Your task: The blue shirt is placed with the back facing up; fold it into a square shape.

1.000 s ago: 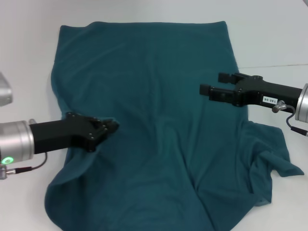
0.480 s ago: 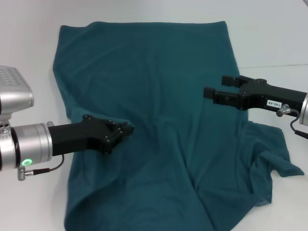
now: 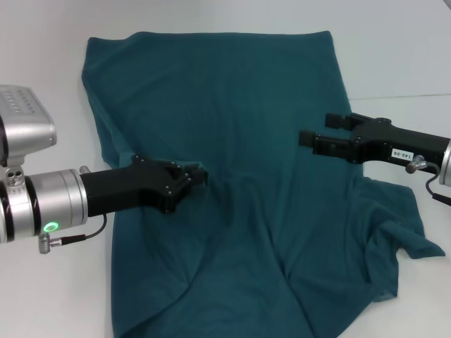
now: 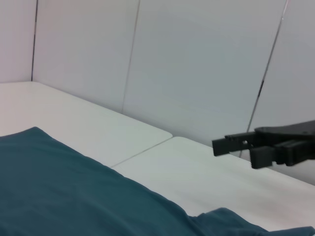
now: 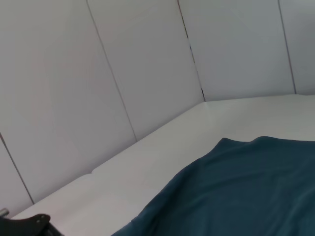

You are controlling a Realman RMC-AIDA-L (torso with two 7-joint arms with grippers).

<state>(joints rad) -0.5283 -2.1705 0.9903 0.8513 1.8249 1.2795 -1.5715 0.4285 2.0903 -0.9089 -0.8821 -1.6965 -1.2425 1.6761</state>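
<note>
The blue shirt (image 3: 239, 105) lies plain side up on the white table, far larger than the grippers. My left gripper (image 3: 196, 176) is shut on the shirt's left side, holding that edge lifted over the middle of the cloth, so the left part is doubled inward. Above the shirt's right edge my right gripper (image 3: 320, 129) hovers open with nothing between its fingers. The left wrist view shows the shirt (image 4: 74, 196) low down and the right gripper (image 4: 236, 147) beyond it. In the right wrist view the shirt (image 5: 236, 191) spreads over the table.
The right sleeve (image 3: 398, 236) lies crumpled at the near right. Bare white table (image 3: 394, 49) surrounds the shirt, with a seam (image 3: 402, 96) behind the right arm. White wall panels (image 4: 197, 64) stand behind the table.
My left gripper has travelled right towards the shirt's middle, dragging the left edge and lower left corner inward. The right gripper has drifted slightly right and stayed open.
</note>
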